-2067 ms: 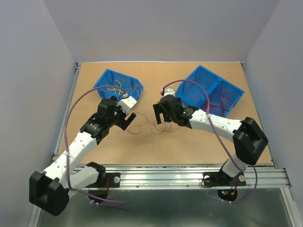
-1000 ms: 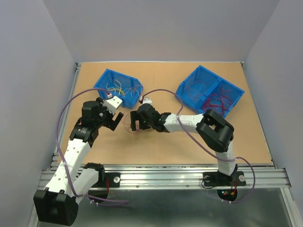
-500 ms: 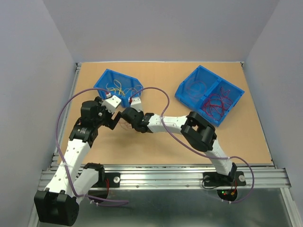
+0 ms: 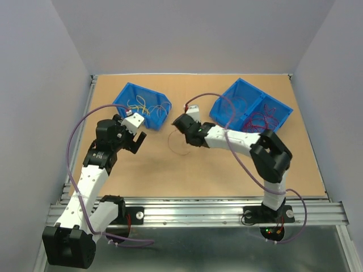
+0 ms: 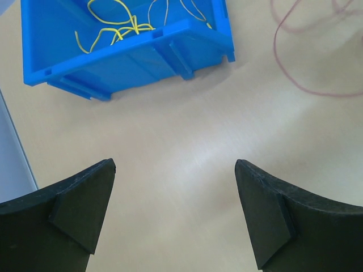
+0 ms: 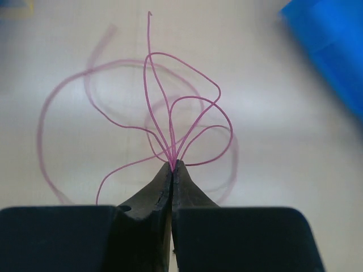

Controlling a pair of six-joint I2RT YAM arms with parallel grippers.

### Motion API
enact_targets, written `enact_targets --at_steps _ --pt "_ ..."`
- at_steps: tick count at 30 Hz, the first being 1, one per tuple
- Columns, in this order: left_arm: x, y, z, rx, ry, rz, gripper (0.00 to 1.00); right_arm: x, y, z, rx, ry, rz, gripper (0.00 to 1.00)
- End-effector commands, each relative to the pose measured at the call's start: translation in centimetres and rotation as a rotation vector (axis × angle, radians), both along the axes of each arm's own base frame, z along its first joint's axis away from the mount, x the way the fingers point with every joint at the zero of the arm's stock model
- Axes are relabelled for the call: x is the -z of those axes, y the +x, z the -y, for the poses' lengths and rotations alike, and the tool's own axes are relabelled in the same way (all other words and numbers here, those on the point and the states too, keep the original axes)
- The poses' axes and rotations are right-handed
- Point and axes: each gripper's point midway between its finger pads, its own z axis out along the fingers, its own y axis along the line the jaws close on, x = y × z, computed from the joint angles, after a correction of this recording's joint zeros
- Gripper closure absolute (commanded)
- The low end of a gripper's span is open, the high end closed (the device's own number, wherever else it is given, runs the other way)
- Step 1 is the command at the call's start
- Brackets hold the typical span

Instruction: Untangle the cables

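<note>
Near the middle of the bench [image 4: 170, 175], several pink cables [image 6: 190, 102] are pinched in the closed right tool [image 6: 172, 165], loops fanning outward. The left tool [image 5: 174, 165] is held wide open, empty. The cables are judged light, limp, springy; one strand's end is best taken.

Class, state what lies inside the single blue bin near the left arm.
Loose yellow cables lie curled in the bin. Its near wall hides the front of its floor from the wrist view.
</note>
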Motion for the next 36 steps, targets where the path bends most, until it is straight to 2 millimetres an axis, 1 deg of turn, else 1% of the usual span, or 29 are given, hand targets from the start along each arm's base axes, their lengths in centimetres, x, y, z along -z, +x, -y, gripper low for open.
enact_targets --at_steps 1,3,6,7,8,9,10,11,12,13,15,16,17,18,19,21,22,24,25,26,28,29,30,31,32,33,34,35,36 --pt "-0.7 0.3 0.7 0.037 -0.025 0.037 0.01 -9.3 3.3 3.1 0.057 0.153 0.149 1.0" --pt "-0.7 0.3 0.8 0.045 -0.026 0.036 0.01 -12.8 3.9 4.2 0.062 0.199 0.2 1.0" --pt "-0.5 0.3 1.1 0.058 -0.03 0.03 0.01 -17.8 5.8 6.5 0.084 0.285 0.268 0.99" --pt "-0.6 0.3 1.1 0.062 -0.033 0.033 0.01 -18.8 6.9 8.2 0.118 0.294 0.284 1.0" --pt "-0.7 0.3 1.2 0.068 -0.032 0.034 0.01 -20.7 7.5 8.8 0.13 0.318 0.31 0.99" --pt "-0.6 0.2 1.2 0.068 -0.034 0.027 0.01 -21.7 8.0 9.6 0.137 0.326 0.322 0.99" --pt "-0.6 0.2 1.3 0.07 -0.034 0.026 0.01 -22.0 8.6 10.9 0.162 0.314 0.319 1.0" --pt "-0.8 0.2 1.3 0.071 -0.039 0.029 0.01 -23.9 9.3 11.3 0.172 0.33 0.349 0.99" --pt "-0.8 0.2 1.5 0.079 -0.045 0.028 0.01 -23.6 10.0 11.9 0.179 0.324 0.334 1.0" --pt "-0.7 0.2 1.7 0.087 -0.05 0.023 0.01 -23.6 10.2 11.8 0.177 0.322 0.327 0.99" --pt "-0.7 0.2 2.0 0.103 -0.055 0.013 0.01 -23.7 11.0 13.3 0.227 0.305 0.326 0.99" --pt "-0.6 0.2 2.2 0.113 -0.059 0.005 0.01 -23.2 11.3 13.9 0.247 0.299 0.318 1.0" --pt "-0.5 0.4 2.6 0.126 -0.062 -0.007 0.01 -22.5 11.7 15.2 0.282 0.295 0.308 1.0" --pt "-0.4 0.4 2.8 0.133 -0.064 -0.013 0.01 -21.4 11.8 16.0 0.303 0.291 0.288 0.99" --pt "-0.6 0.5 3.1 0.149 -0.069 -0.012 0.01 -20.9 12.3 17.5 0.352 0.296 0.284 0.99" --pt "-0.6 0.7 4.1 0.181 -0.081 -0.026 0.01 -18.7 12.7 19.2 0.407 0.269 0.256 1.0" --pt "-1.2 0.8 4.7 0.197 -0.092 -0.018 0.01 -18.0 13.1 20.7 0.443 0.259 0.251 0.99" --pt "-1.5 1.0 7.1 0.243 -0.116 -0.027 0.01 -15.7 13.8 21.7 0.465 0.247 0.212 0.99" --pt "-2.0 1.6 7.6 0.232 -0.109 -0.013 0.01 -14.5 14.1 22.4 0.48 0.239 0.193 1.0" --pt "-1.8 1.5 10.2 0.283 -0.109 -0.018 0.01 -13.1 14.6 22.2 0.472 0.231 0.173 0.99" --pt "-1.8 1.9 12.5 0.299 -0.107 -0.015 0.02 -11.4 15.3 22.5 0.479 0.207 0.143 1.0" --pt "-2.5 2.5 13.5 0.286 -0.125 -0.006 0.02 -11.0 15.8 22.4 0.48 0.204 0.139 1.0" --pt "-2.1 2.9 15.2 0.314 -0.136 -0.017 0.02 -8.7 16.3 22.2 0.479 0.179 0.099 0.99" --pt "-2.3 3.4 15.9 0.314 -0.152 -0.024 0.02 -7.8 16.7 22.1 0.475 0.171 0.083 0.99" --pt "-3.5 4.1 16.8 0.321 -0.175 -0.014 0.02 -6.8 17.1 22.0 0.472 0.161 0.065 0.99" --pt "-3.2 5.2 17.8 0.316 -0.196 -0.027 0.02 -6.3 17.4 21.9 0.471 0.155 0.059 0.99" --pt "-4.7 6.4 18.6 0.319 -0.213 0.0 0.02 -4.1 17.7 21.8 0.472 0.135 0.021 0.99" --pt "-3.3 7.6 19.3 0.301 -0.212 -0.036 0.02 -3.3 17.8 21.8 0.472 0.124 0.007 0.99" --pt "-3.3 8.5 19.7 0.286 -0.215 -0.04 0.02 -2.9 18.0 21.8 0.472 0.116 0.002 1.0"
